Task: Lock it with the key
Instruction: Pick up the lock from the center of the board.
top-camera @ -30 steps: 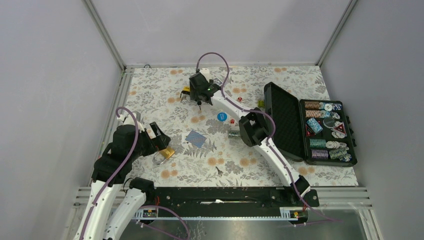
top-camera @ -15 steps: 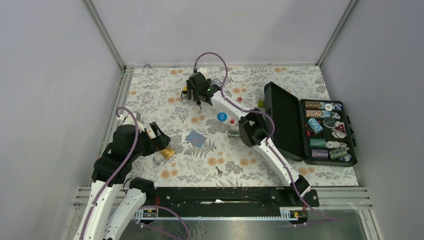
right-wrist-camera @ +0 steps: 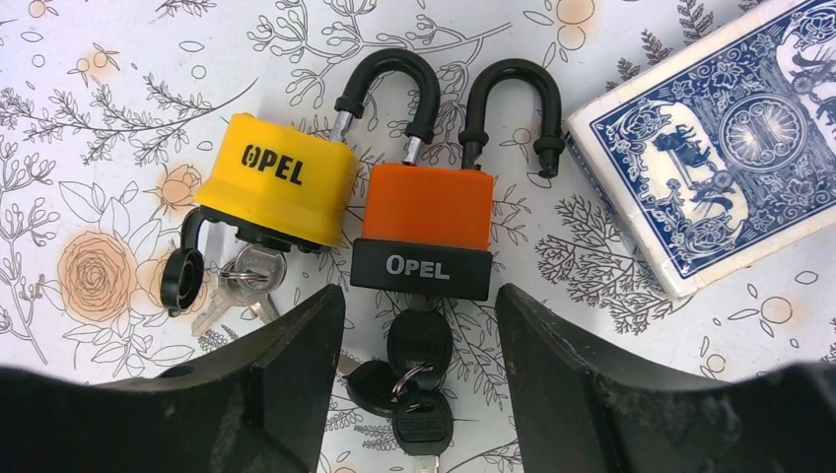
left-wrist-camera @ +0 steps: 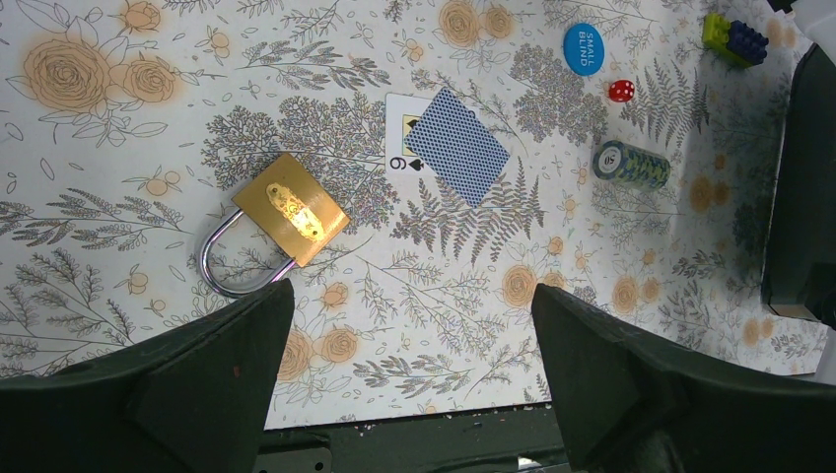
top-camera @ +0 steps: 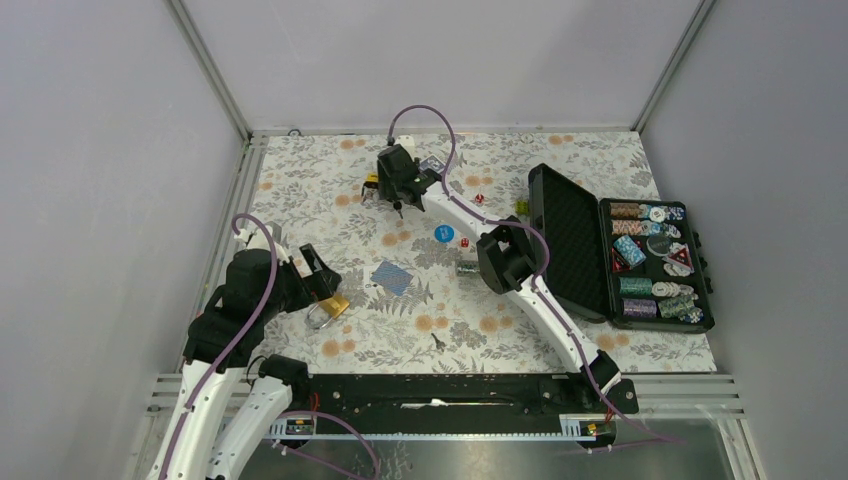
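One orange padlock (right-wrist-camera: 426, 222) seen just ahead of right gripper (right-wrist-camera: 419, 296), jaws apart, nothing held; its keys (right-wrist-camera: 406, 345) lie between jaws. Risk judged: key bunch pinched askew, padlock dragged across counter (right-wrist-camera: 118, 59). Left gripper (left-wrist-camera: 411, 296) wide open.

Orange lock (right-wrist-camera: 430, 209) — ylw lock (right-wrist-camera: 279, 187).

Orange padlock (right-wrist-camera: 430, 209): matt plastic cover; keys (right-wrist-camera: 419, 347): black plastic heads; brass padlock (left-wrist-camera: 290, 209): glossy metal.
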{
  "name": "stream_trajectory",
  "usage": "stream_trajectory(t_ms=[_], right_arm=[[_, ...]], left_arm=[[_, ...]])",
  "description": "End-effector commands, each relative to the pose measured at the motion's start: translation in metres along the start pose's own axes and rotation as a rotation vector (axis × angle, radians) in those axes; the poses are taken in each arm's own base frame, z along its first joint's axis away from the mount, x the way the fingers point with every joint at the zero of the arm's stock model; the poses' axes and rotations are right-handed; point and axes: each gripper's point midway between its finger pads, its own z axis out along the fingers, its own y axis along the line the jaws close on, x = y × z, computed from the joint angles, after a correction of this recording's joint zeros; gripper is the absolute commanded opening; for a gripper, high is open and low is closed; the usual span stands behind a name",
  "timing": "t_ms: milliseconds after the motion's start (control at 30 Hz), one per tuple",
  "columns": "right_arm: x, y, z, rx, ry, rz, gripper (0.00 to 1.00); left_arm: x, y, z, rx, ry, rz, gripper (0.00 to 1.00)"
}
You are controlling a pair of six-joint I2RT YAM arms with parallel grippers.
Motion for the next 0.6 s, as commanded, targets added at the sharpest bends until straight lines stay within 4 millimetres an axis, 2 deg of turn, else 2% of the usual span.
stream_trajectory(t_ms=[0,300,567], right_arm=[[0.019,-0.025,0.006,0.068,0.062,-0.02,0.64],[0.011,-0.022,-0.003,0.064,0.045,-0.041,0.55],[0.002,-0.017,-0.025,0.064,0.02,-0.073,0.51]], left_arm=[[-0.013,-0.01,-0.002,0.036,-0.039,0.009,0.99],[-0.013,-0.009,-0.002,0.035,-0.037,0.011,0.99],[-0.012,-0.009,-0.001,0.031,-0.033,0.009,0.99]])
